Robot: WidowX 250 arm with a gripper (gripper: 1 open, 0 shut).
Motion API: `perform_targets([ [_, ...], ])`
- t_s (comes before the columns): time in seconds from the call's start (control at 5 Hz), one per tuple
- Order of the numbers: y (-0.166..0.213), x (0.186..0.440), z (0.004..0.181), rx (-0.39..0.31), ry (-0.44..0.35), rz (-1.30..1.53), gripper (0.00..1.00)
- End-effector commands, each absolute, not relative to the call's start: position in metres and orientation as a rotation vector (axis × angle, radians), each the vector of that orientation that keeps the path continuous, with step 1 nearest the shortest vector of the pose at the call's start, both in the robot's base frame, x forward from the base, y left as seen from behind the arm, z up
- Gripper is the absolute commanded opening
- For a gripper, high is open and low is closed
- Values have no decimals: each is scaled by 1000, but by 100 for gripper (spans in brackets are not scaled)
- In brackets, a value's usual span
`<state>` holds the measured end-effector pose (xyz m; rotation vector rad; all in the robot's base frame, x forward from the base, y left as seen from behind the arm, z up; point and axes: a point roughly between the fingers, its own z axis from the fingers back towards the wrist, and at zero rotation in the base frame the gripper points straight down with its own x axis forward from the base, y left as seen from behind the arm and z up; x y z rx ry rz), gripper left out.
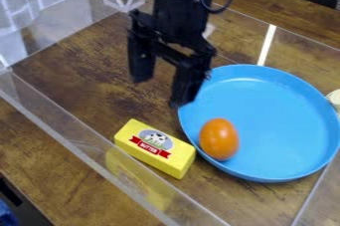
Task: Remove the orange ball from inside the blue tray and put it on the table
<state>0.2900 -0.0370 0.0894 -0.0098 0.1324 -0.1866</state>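
Note:
The orange ball lies inside the blue tray, close to the tray's front-left rim. The tray rests on the dark wooden table. My black gripper hangs open above the table just left of the tray's rim, up and to the left of the ball. Its two fingers point down with nothing between them.
A yellow rectangular block with a label lies on the table in front of the gripper, left of the tray. Clear acrylic walls border the table along the front and left. A pale object shows at the right edge.

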Motion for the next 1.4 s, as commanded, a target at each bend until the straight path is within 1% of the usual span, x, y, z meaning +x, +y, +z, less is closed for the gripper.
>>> perform_targets([
  [0.0, -52, 297, 85, -1, 84, -235, 100],
  [0.2, -64, 298, 69, 9, 71, -286, 100],
  [0.4, -75, 301, 58, 10, 54, -346, 100],
  [0.6, -80, 307, 50, 11, 28, -395, 100],
  [1.0, -83, 313, 38, -6, 5, -416, 100],
  [1.2, -82, 314, 37, -11, 2, -419, 0],
])
